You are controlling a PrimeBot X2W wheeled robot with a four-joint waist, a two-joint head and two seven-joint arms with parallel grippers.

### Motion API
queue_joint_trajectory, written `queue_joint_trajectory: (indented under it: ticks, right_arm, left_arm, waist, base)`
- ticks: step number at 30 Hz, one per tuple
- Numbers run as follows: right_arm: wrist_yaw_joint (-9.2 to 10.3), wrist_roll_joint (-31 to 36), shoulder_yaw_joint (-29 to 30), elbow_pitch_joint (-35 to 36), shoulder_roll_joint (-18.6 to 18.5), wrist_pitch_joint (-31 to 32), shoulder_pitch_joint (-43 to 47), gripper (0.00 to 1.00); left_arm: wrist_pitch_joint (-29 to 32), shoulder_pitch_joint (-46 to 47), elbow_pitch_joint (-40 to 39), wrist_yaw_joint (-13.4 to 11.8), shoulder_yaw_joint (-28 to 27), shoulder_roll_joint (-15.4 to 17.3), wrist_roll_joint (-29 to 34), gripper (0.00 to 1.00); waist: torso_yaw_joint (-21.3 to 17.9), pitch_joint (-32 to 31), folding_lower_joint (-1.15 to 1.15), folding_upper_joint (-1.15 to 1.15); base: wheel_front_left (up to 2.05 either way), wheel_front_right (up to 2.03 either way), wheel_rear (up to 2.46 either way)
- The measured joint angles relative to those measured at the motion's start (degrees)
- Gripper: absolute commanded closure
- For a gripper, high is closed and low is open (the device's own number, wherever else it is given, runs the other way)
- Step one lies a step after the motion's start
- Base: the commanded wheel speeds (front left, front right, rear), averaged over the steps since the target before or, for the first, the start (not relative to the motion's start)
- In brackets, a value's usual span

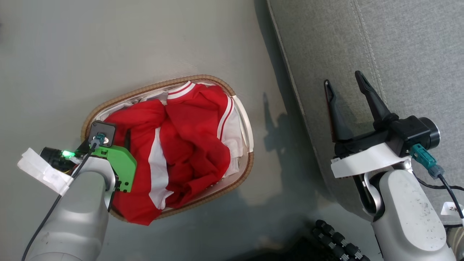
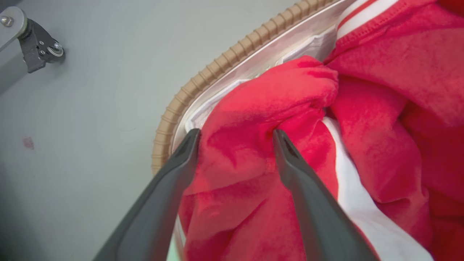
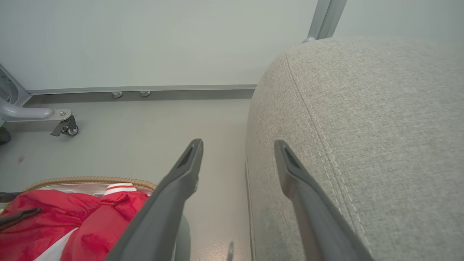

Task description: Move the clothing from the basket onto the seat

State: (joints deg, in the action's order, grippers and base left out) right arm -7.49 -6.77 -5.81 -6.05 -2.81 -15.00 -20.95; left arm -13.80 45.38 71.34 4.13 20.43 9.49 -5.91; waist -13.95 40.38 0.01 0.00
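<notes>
The clothing (image 1: 188, 134), red with white panels and a striped cuff, fills the basket (image 1: 203, 77) on the grey floor. My left arm's green wrist mount (image 1: 119, 163) hangs over the basket's near-left end. In the left wrist view my left gripper (image 2: 236, 136) is open, its fingers (image 2: 174, 174) straddling a raised red fold of the clothing (image 2: 253, 105) just inside the brown rim (image 2: 217, 67). My right gripper (image 1: 343, 80) stands open and empty over the front edge of the seat (image 1: 398, 54), to the right of the basket. The right wrist view shows that gripper (image 3: 239, 144) between floor and seat (image 3: 362, 127).
A strip of bare grey floor (image 1: 275, 108) separates basket and seat. A grey frame leg with a caster (image 3: 67, 127) stands by the far wall's baseboard (image 3: 145, 88). A black ribbed part (image 1: 337, 239) lies at the bottom of the head view.
</notes>
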Motion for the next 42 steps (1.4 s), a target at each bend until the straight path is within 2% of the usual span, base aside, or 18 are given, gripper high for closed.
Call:
queue_joint_trajectory:
  ticks: [9, 10, 11, 12, 13, 14, 19, 30, 38, 42]
  right_arm:
    - [0.00, -0.81, -1.19, 0.13, 0.00, 0.00, 0.01, 0.00]
    - [0.00, -0.83, -1.30, 0.13, 0.00, 0.00, 0.01, 0.00]
    - [0.00, -0.83, -1.40, 0.13, 0.00, 0.00, 0.01, 0.00]
    - [0.00, -0.83, -1.46, 0.12, 0.00, 0.00, 0.01, 0.00]
    - [0.00, -0.83, -1.53, 0.10, 0.00, 0.00, 0.01, 0.00]
    - [0.00, -0.85, -1.57, 0.07, 0.00, 0.00, 0.01, 0.00]
    - [0.00, -0.86, -1.60, -0.25, 0.00, 0.00, -0.01, 0.00]
    - [0.00, 1.11, -0.37, -1.86, 0.02, 0.00, 0.88, 0.00]
    - [0.00, 3.80, 1.32, -3.11, 0.03, 0.00, 4.62, 0.00]
    - [-0.01, 5.24, 2.15, -3.72, 0.05, 0.00, 7.04, 0.00]
  left_arm:
    - [3.98, 1.09, 1.49, 0.49, 0.90, -0.20, -0.57, 0.01]
    - [4.44, 1.09, 1.60, 0.65, 1.18, -0.31, -0.57, 0.26]
    - [4.68, 1.09, 1.67, 0.69, 1.35, -0.45, -0.57, 0.56]
    - [5.12, 1.09, 1.72, 0.78, 1.49, -0.56, -0.58, 0.69]
    - [5.53, 1.09, 1.83, 0.91, 1.64, -0.68, -0.59, 0.95]
    - [5.67, 1.09, 1.90, 0.92, 1.74, -0.77, -0.65, 1.00]
    - [5.97, 1.08, 2.10, 0.99, 1.94, -1.01, -1.15, 1.00]
    - [0.86, -1.69, 1.77, 1.90, 3.52, -3.34, -2.01, 1.00]
    - [-0.98, -4.07, -3.01, 2.91, 5.55, -4.45, -2.44, 1.00]
    - [-1.20, -5.54, -8.78, 3.16, 6.22, -4.65, -3.72, 1.00]
  waist:
    - [-1.29, 0.71, 0.00, 0.00]
    - [-1.31, 0.74, 0.00, 0.00]
    - [-1.31, 0.75, 0.00, 0.00]
    - [-1.31, 0.75, 0.00, 0.00]
    - [-1.31, 0.75, 0.00, 0.00]
    - [-1.30, 0.75, 0.00, 0.00]
    - [-1.19, 0.47, 0.00, 0.00]
    - [0.19, -3.90, 0.00, 0.00]
    - [2.11, -10.53, -0.01, 0.00]
    - [3.28, -14.63, -0.01, 0.00]
  base:
    - [0.00, 0.00, 0.00]
    - [0.00, 0.00, 0.00]
    - [0.00, 0.00, 0.00]
    - [0.00, 0.00, 0.00]
    - [0.00, 0.00, 0.00]
    - [0.00, 0.00, 0.00]
    - [0.00, 0.00, 0.00]
    - [0.00, 0.00, 0.00]
    - [0.00, 0.00, 0.00]
    - [0.00, 0.00, 0.00]
